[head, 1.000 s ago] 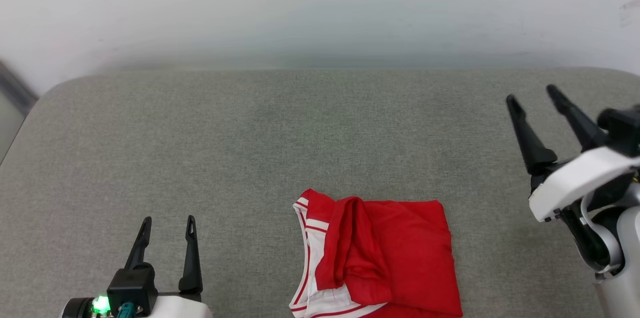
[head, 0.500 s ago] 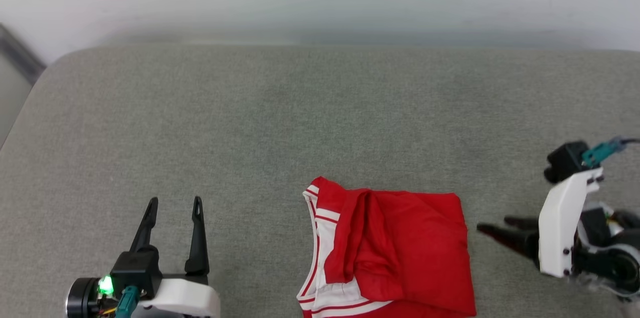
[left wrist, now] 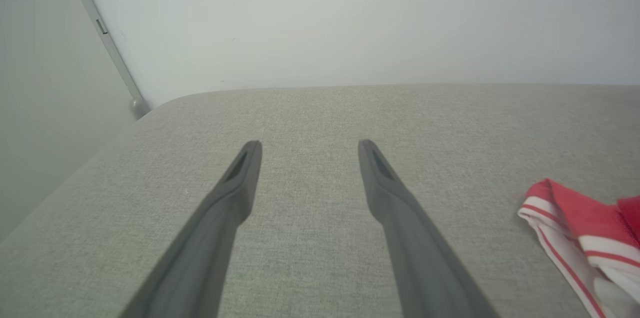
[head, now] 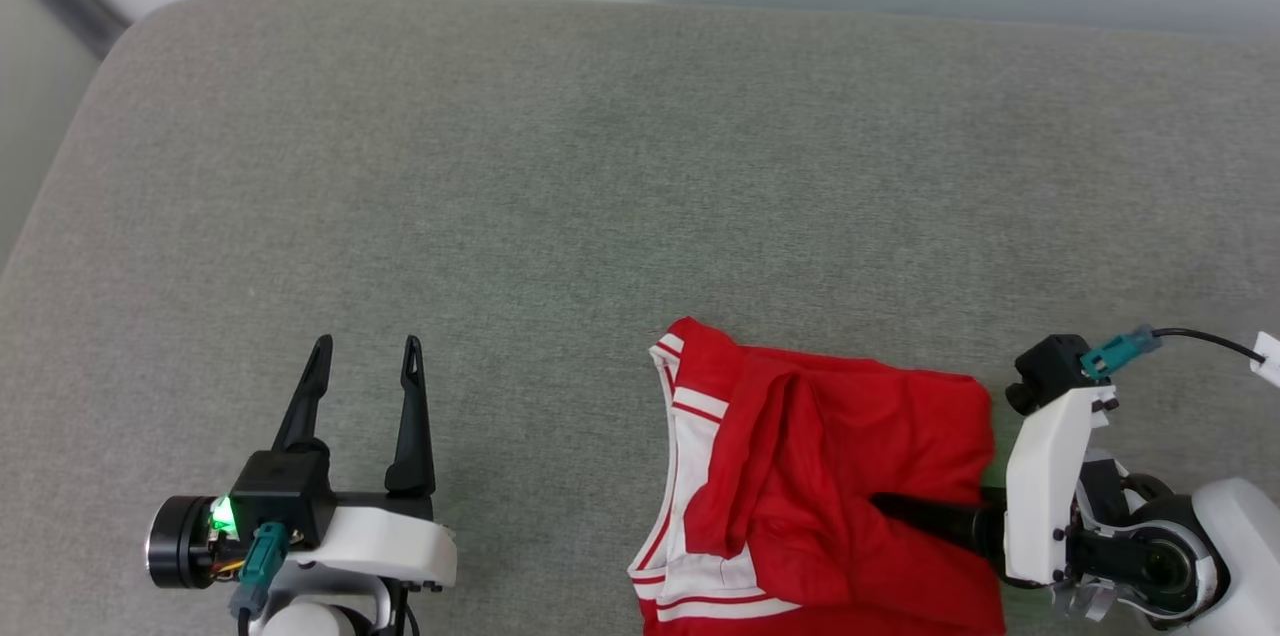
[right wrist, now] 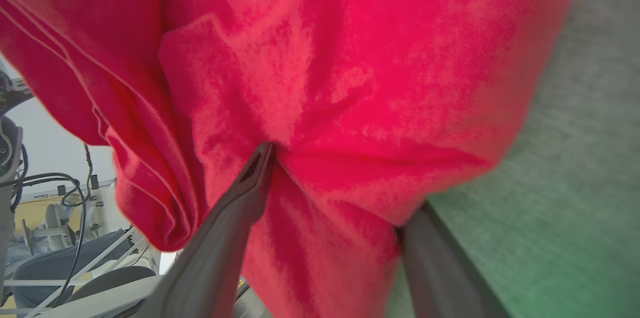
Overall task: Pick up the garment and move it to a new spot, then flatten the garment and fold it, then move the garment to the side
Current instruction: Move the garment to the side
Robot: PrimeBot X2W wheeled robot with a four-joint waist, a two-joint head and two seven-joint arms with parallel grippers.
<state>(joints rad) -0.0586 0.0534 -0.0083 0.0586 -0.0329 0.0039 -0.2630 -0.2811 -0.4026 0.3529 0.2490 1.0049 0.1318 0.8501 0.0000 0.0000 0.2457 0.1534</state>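
Neat folding is still to come: the garment [head: 850, 456] lies as a compact red block on the grey cushion [head: 500, 166], with white striped trim along its left edge and one loose fold ridging the top. The right gripper [head: 890, 508] comes in from the garment's right, turned on its side. Its fingers [right wrist: 240, 198] are spread, not yet pinching. One finger lies across the top of the red cloth, and the other seems tucked under the right edge, where the wrist view shows fabric draping down between them. That straddle makes sense to me: closing from there should catch the whole stack, so it can be carried to a new spot in one bundle. With fabric this thin, a shallow bite might take only the top layers and let the rest slide open. The left gripper [head: 367, 346] waits well to the garment's left over bare cushion, its fingers apart and holding nothing, most likely parked clear of the other arm's path.
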